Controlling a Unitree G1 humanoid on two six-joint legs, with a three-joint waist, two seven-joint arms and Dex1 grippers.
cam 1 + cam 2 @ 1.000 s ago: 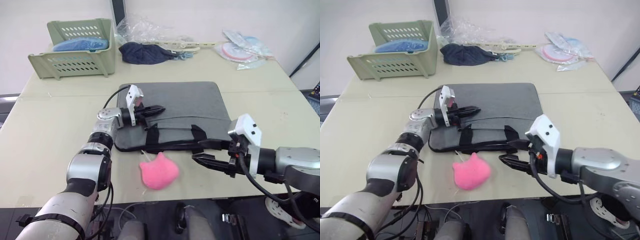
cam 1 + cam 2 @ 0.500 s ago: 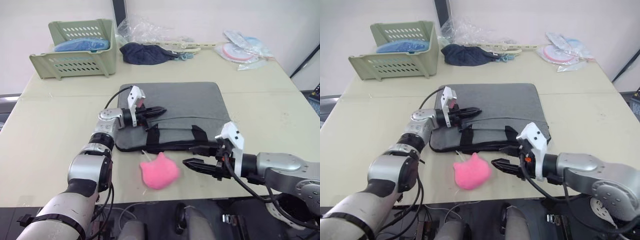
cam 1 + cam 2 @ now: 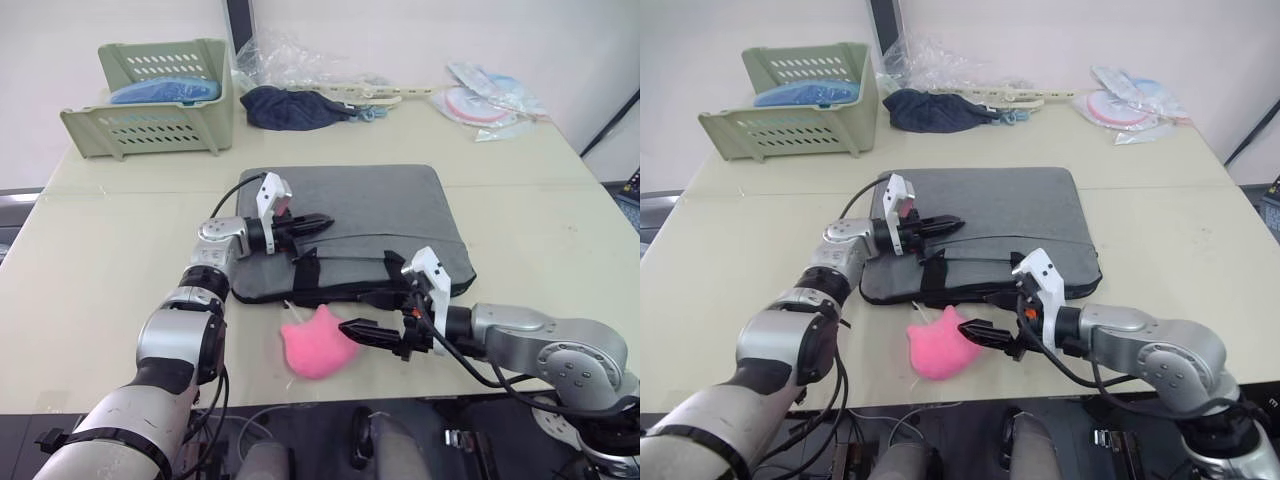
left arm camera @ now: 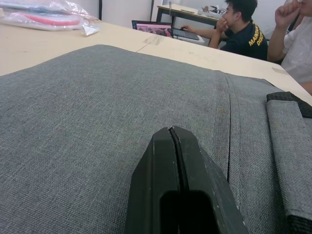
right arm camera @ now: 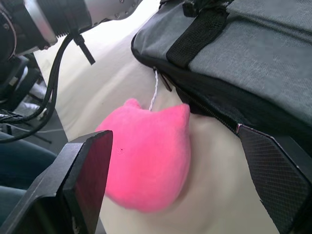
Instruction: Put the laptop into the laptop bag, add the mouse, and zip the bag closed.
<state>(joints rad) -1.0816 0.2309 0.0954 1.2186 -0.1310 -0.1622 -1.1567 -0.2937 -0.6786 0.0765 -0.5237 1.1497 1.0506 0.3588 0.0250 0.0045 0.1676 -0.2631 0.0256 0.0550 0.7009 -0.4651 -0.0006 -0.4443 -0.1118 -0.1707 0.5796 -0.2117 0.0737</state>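
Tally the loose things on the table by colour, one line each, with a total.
Grey: 1, laptop bag
Pink: 1, fluffy charm
Green: 1, basket
Dark blue: 1, cloth bundle
Clear plastic: 2, wrapper piles
Total: 6

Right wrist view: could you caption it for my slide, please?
Open right gripper faces the pink charm lying beside the grey bag.

Even, bright indoor light falls from above across the table (image 3: 90, 270), with soft, short shadows under the laptop bag (image 3: 380, 205) along its near edge. Harsh glare shows on the table near the top of the right wrist view. In the right wrist view the near black fingers (image 5: 87, 180) are fairly sharp, and the pink charm (image 5: 146, 156) looks soft.
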